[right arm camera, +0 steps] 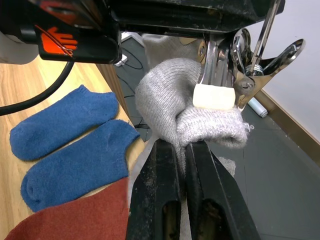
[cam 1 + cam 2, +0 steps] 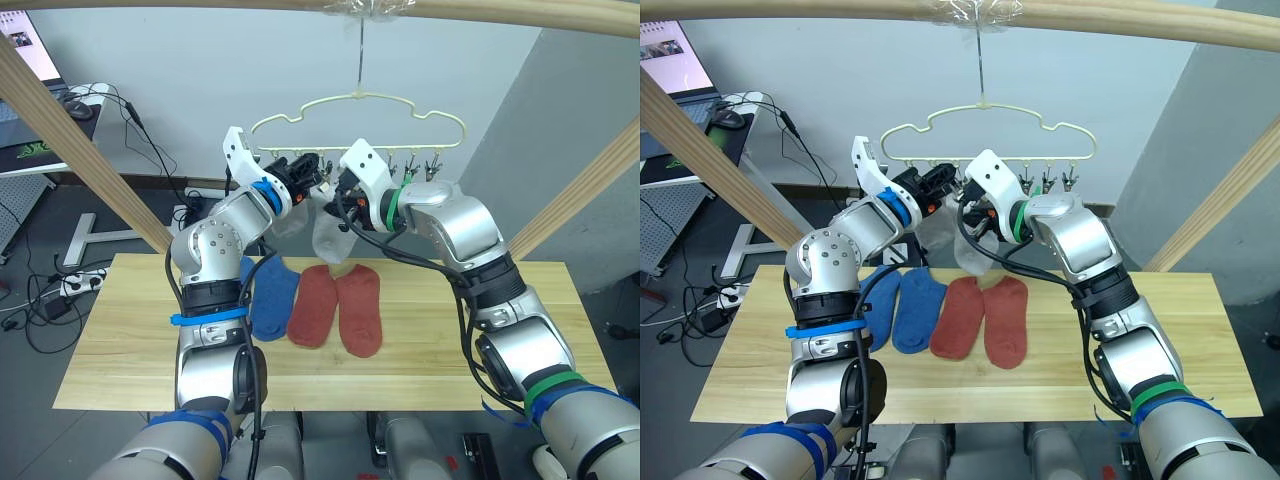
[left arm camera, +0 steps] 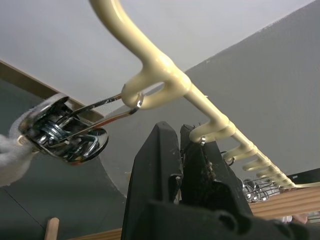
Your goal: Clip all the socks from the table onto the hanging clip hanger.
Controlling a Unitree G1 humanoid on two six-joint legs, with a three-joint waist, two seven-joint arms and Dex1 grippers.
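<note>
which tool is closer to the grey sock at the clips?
Right. The right tool is pinching the grey sock itself; the left tool sits beside it on the clip hanger.

The tabletop [image 2: 130, 340] is pale yellowish wood planks with visible grain and a smooth matt finish. Two blue socks [image 2: 902, 308] and two rust-red socks [image 2: 985, 318] are soft matt knit. A light grey sock [image 1: 175, 107] shows a coarser fuzzy ribbed knit. The clip hanger [image 2: 360, 105] has a smooth, pale yellow, slightly glossy coating. Its metal clip [image 3: 67, 135] is bright, mirror-shiny chrome.
</note>
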